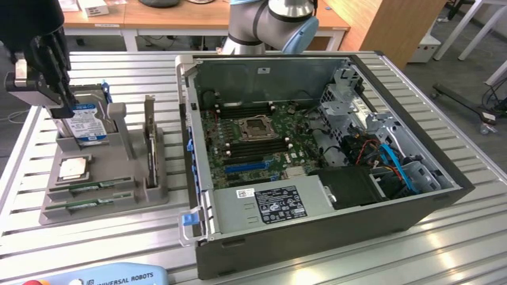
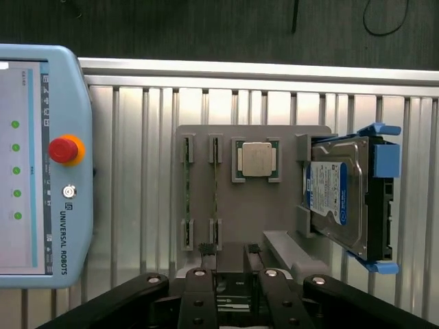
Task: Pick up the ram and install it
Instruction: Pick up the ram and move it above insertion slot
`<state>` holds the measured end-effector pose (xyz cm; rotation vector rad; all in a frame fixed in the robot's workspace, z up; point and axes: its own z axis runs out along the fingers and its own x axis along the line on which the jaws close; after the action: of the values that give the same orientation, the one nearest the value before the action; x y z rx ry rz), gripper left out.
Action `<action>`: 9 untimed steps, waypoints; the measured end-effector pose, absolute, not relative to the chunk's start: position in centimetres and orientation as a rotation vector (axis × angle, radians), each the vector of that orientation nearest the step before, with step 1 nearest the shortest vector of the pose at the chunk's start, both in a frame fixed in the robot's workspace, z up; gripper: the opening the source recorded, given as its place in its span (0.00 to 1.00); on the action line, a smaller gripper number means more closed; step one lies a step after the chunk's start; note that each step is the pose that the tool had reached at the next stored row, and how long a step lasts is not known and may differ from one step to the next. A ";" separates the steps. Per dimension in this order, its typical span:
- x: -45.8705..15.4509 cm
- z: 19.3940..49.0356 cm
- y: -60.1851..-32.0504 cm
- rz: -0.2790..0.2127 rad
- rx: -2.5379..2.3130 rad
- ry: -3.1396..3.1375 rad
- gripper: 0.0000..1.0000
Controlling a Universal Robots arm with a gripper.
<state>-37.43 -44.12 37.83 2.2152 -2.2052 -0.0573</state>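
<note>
— What writing is being read around the tool point(image 2: 230, 255)?
— "UNIVERSAL ROBOTS" is being shown on the pale blue pendant point(image 2: 41, 164) to one side of the tool. A blue-and-white label is being carried by the silver hard drive point(image 2: 336, 195) opposite.
— And the ram point(image 2: 216, 192)?
— It is being held on edge in a slot of the grey tray point(image 2: 274, 205), beyond the fingertips point(image 2: 207, 252), a twin stick point(image 2: 186, 195) alongside and a square silver processor point(image 2: 257, 159) pocketed nearby. Nothing is being gripped; the tool's black fingers are being held apart.
</note>
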 end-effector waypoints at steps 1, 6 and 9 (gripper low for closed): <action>-37.4 37.4 -44.1 -0.057 2.215 -2.205 0.30; -37.4 36.7 -44.1 -0.057 2.215 -2.205 0.30; -37.4 36.2 -44.1 -0.057 2.215 -2.205 0.30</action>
<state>-37.43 -44.12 36.18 2.2152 -2.2052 -0.0573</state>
